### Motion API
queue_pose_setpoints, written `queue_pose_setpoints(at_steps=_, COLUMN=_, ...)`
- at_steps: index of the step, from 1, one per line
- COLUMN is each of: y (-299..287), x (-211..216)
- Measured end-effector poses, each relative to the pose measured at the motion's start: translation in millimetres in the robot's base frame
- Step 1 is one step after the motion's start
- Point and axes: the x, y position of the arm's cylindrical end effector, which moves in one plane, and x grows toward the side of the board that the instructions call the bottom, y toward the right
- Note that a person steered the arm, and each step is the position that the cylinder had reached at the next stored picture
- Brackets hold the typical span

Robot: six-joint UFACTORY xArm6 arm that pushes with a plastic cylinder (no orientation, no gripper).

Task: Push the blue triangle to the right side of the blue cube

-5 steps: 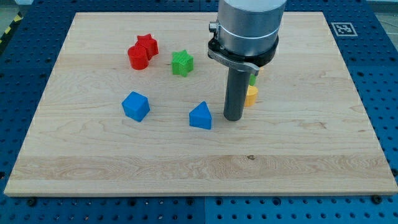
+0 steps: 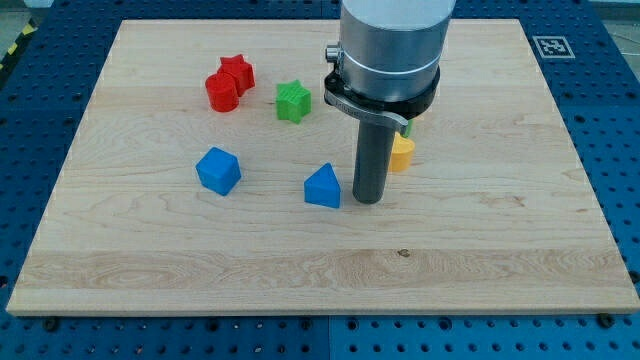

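Wooden bench (image 2: 480, 250): blue triangle (image 2: 322, 187) already sits right of the blue cube (image 2: 218, 170) but well apart; my tip (image 2: 368, 201), a gripperless end effector holding nothing, just right of triangle, so likely a leftward nudge remains.

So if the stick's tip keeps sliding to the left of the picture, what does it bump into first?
Most likely the blue triangle. My tip sits just to its right in the view, very close, at about the same depth. They do not touch yet.
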Motion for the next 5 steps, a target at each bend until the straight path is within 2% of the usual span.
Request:
queue_pose_setpoints(at_steps=3, y=4.8, x=11.5)
queue_pose_setpoints(at_steps=5, y=-23.7, x=3.0)
